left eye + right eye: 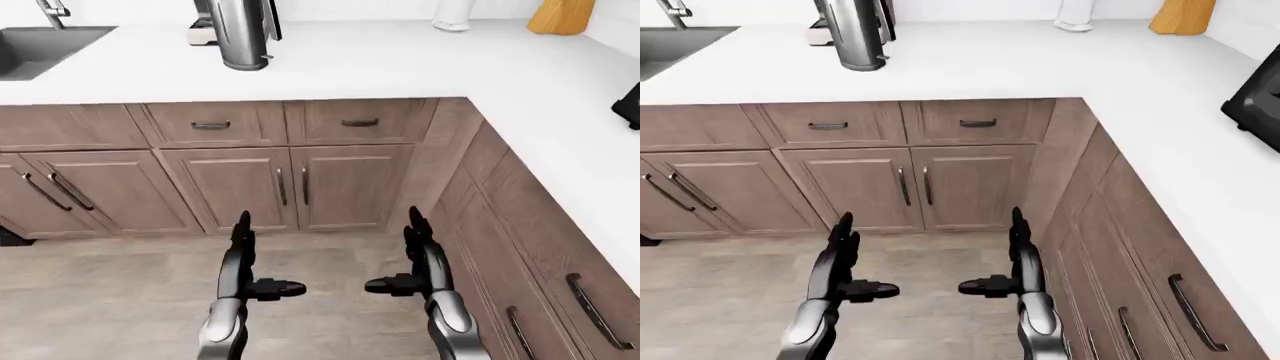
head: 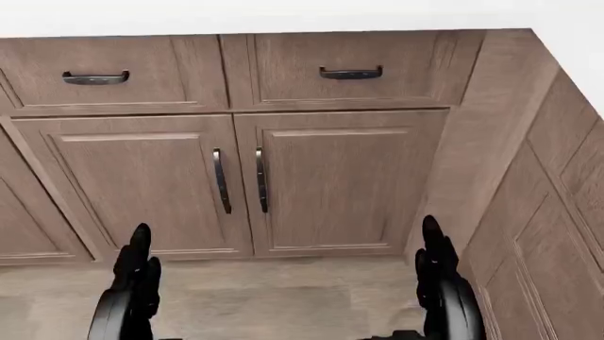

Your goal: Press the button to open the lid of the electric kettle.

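Steel electric kettle (image 1: 240, 34) is standing on the white surface (image 1: 400, 67) toward its far edge, between the sink (image 1: 40, 49) and the corner; its top is cropped, so button and lid are not showing; left hand (image 1: 245, 259) and right hand (image 1: 415, 255) are hanging low over the floor (image 1: 100, 300), fingers spread, gripping nothing, well apart from the kettle; approach step seems underway; next move is calling for stepping nearer and raising a hand above the lid.

1. You're seeing the left hand (image 1: 243, 259): black three-finger, glossy silver-grey forearm shell.
2. You're seeing the right hand (image 1: 418, 259): matching black fingers, same silver-grey rounded forearm.
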You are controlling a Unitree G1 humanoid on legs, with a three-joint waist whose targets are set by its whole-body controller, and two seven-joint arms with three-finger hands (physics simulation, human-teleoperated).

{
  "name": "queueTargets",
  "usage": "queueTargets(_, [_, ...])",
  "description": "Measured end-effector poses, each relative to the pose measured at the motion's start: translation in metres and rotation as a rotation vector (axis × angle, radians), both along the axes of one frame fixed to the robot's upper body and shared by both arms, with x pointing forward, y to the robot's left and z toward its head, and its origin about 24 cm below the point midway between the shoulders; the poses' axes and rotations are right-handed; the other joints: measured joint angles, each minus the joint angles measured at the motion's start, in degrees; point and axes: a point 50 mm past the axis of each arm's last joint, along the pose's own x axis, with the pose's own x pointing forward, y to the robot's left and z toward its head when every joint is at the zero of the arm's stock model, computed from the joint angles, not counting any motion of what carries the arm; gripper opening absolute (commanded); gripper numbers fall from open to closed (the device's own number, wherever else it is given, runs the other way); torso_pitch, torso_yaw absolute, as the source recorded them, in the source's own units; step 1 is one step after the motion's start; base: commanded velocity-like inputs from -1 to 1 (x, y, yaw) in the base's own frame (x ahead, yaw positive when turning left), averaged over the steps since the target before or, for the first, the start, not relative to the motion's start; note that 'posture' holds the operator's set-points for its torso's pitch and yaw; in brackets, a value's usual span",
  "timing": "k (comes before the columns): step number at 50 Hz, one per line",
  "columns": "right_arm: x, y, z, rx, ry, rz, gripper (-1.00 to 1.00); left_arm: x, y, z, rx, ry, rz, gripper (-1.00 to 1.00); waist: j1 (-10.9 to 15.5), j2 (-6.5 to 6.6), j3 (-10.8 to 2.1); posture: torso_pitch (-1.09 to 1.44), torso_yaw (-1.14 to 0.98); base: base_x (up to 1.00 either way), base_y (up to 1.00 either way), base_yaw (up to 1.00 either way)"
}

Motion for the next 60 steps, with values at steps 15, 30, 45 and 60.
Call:
queueTargets(15, [0.004,-0.003,0.012,0.03,-0.066,-0.013,1.0,0.003,0.0,0.013,0.001,-0.07,0.0,1.0,0.4,-0.25,-3.4,0.0,0.0,0.0,0.0,0.0])
queueTargets(30, [0.048,-0.015,0.075,0.024,-0.193,-0.085,1.0,0.048,0.023,0.137,-0.054,-0.33,0.1,1.0,0.4,0.07,-4.13,0.0,0.0,0.0,0.0,0.0])
queueTargets(45, [0.087,0.0,0.257,0.002,-0.51,-0.077,1.0,0.05,0.037,0.312,-0.179,-0.562,0.161,1.0,0.1,0.58,-2.75,0.0,0.0,0.0,0.0,0.0])
queueTargets(60, [0.024,0.021,0.348,-0.094,-0.702,-0.004,1.0,-0.056,0.018,0.406,-0.082,-0.764,0.094,1.0,-0.2,1.03,-0.01,0.0,0.0,0.0,0.0,0.0])
